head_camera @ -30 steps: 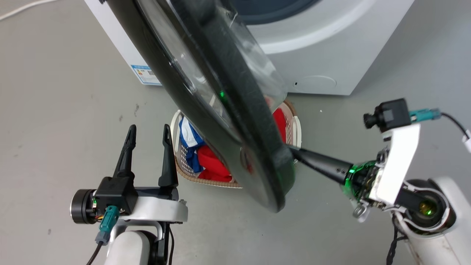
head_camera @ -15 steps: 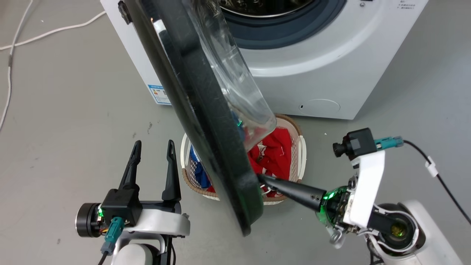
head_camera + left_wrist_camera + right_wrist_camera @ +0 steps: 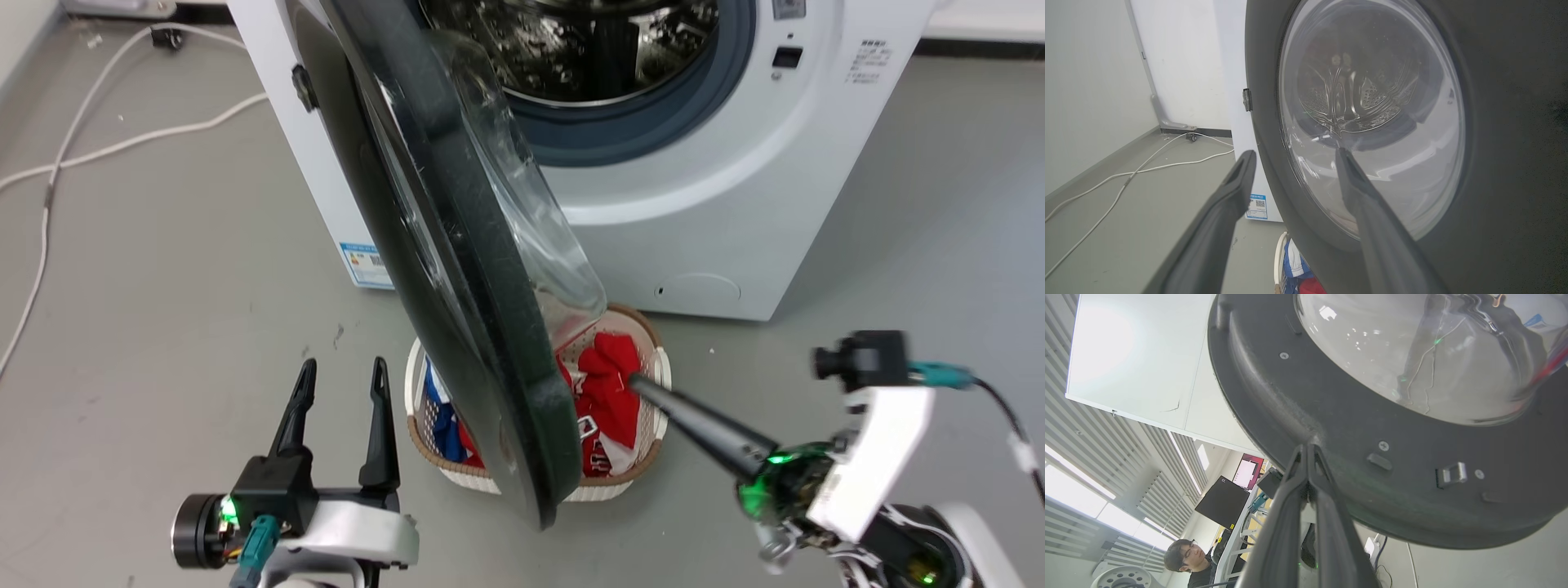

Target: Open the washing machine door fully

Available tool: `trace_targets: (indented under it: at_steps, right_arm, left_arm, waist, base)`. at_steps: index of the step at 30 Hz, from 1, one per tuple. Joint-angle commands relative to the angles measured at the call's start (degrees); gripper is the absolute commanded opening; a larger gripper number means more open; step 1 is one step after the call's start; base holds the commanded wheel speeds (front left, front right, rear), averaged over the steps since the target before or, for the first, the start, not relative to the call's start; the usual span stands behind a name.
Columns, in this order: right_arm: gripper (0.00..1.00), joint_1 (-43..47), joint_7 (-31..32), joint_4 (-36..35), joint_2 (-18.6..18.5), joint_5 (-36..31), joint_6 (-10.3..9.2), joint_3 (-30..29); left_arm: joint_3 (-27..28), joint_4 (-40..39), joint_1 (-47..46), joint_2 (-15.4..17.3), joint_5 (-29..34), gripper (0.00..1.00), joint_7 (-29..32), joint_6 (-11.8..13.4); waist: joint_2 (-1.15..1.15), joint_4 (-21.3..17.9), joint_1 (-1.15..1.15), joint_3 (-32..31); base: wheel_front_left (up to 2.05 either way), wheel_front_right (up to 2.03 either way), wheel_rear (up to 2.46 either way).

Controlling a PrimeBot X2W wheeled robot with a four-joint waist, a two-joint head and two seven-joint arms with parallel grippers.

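Head view: door (image 3: 498,327) half open; right gripper (image 3: 635,380), fingers closed beside the inner rim, may slip off; left gripper (image 3: 343,365), fingers spread, may block the swing.

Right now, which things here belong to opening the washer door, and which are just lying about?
Job: washing machine door; washing machine; right gripper, shut, by the door's edge.
Lying about: laundry basket; clothes in it; white cable on floor; left gripper, open.

A: The washing machine door (image 3: 490,327)?
B: Glossy black, clear glass centre.
A: The washing machine (image 3: 718,220)?
B: White, grey ring (image 3: 712,106), perforated steel drum (image 3: 571,49).
A: The basket (image 3: 608,488)?
B: White, brown-banded; red and blue clothes (image 3: 608,392) inside.
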Motion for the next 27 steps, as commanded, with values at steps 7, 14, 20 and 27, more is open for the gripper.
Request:
trace_targets:
  at_steps: [7, 14, 20, 27]
  right_arm:
    - [1.00, 4.89, -11.86, -6.62, -0.09, -6.63, 0.01, -6.49]
    - [1.00, 7.46, -32.87, -7.12, -1.78, -21.59, 0.01, -10.93]
    - [1.00, 9.42, -48.63, -3.25, -6.47, -39.96, 0.01, -9.70]
    - [1.00, 11.52, -50.08, -3.52, -1.14, -74.34, 0.01, -16.74]
  left_arm:
    - [0.86, -0.21, 2.76, 0.02, 0.73, 1.00, -0.14, -0.39]
    - [1.69, -0.10, 4.74, 0.02, 0.98, 1.00, -0.14, -0.52]
    - [2.33, -0.02, 5.99, 0.02, 1.38, 1.00, -0.14, -0.84]
    - [2.75, -0.55, 6.69, 0.00, 1.35, 1.00, -0.14, -0.87]
  waist:
    - [0.00, -0.90, 0.01, -2.98]
    - [0.00, -2.38, 0.01, -5.14]
    - [0.00, -3.54, 0.01, -6.77]
    - [0.00, -4.52, 0.01, -6.95]
  base:
    - [0.00, 0.00, 0.00]
    - [0.00, 0.00, 0.00]
    - [0.00, 0.00, 0.00]
    - [0.00, 0.00, 0.00]
